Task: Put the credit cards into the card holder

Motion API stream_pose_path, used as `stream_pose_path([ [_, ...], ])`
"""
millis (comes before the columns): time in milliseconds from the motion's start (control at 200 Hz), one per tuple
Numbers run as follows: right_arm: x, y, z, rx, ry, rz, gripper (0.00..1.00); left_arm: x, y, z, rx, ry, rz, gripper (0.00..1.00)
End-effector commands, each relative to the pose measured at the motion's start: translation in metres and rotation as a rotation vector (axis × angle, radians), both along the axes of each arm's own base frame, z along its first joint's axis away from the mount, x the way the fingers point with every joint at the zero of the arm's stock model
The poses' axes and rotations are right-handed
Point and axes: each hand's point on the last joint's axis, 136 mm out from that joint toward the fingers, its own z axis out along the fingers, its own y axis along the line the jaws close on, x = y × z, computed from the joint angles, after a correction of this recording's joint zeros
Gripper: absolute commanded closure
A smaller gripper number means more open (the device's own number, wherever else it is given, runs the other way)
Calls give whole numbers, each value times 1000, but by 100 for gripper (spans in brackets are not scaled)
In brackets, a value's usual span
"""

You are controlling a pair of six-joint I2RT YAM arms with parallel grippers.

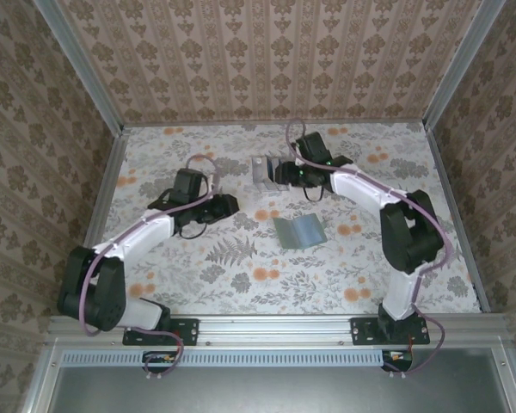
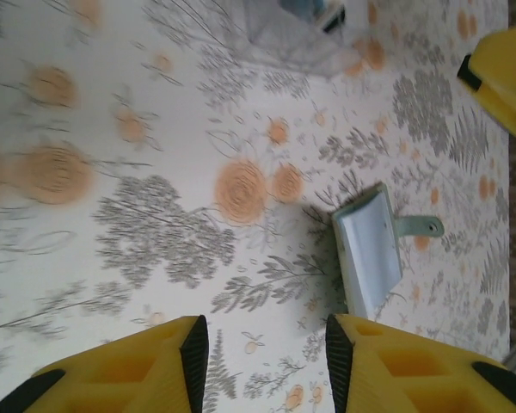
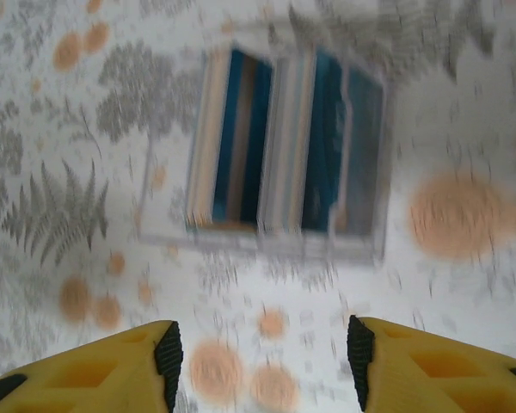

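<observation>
**Both end effectors released; cards on edge in a stand, card holder lying nearby**

Top view: A floral-patterned surface (image 1: 241, 284) sits inside wallpapered walls. The grey-green card holder (image 1: 299, 231) lies near the middle and looks opened, its two halves side by side. Nothing is on it. Behind it, towards the back wall, stands a clear slotted stand (image 1: 265, 169). The right end effector (image 1: 284, 175) hangs just beside that stand. The left end effector (image 1: 224, 206) is further left, apart from both stand and card holder. The cards are too small to make out here.

Left wrist view: The left end effector (image 2: 267, 344) is released. Its yellow fingers (image 2: 146, 366) are parted over bare surface with nothing between them. The card holder (image 2: 370, 249) lies just ahead and off to one side. It shows a pale inner face and a small tab, detail the top view lacks.

Right wrist view: This picture is blurred. The right end effector (image 3: 262, 353) is also released, with nothing between its parted fingers. Straight ahead is the stand, with the credit cards (image 3: 327, 155) on edge in its slots. Most are blue, with a warmer orange-brown strip among them. This view gives the colours the top view cannot.

Handling, as a judgement: The cards are probably light, stiff and slick. The exposed upper edge seems the place to pinch, across the flat faces. The card holder looks light and soft, so it may slide or fold when a card is pushed in.
</observation>
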Motion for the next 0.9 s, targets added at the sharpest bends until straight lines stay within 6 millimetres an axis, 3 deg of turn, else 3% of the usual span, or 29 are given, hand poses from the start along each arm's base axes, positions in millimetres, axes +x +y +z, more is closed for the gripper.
stream_pose_path([
  [0,20,-1,-2,-129,-14,-30,40,-5,22,4,61,-5,20,56],
  [135,38,7,-8,-284,-54,-50,32,-8,32,2,61,-8,68,53],
  [265,44,35,-14,-291,-52,67,29,-16,36,-7,43,-8,98,52],
  [370,45,38,-21,-404,-17,111,27,-22,43,-14,62,1,117,53],
  [500,53,34,-36,-467,-20,100,28,-28,50,-15,91,-15,121,53],
  [650,56,17,-47,-563,-13,48,29,-30,55,-9,102,-30,130,53],
  [895,60,-6,-30,-686,-51,1,30,-30,58,-4,102,-46,138,54],
])
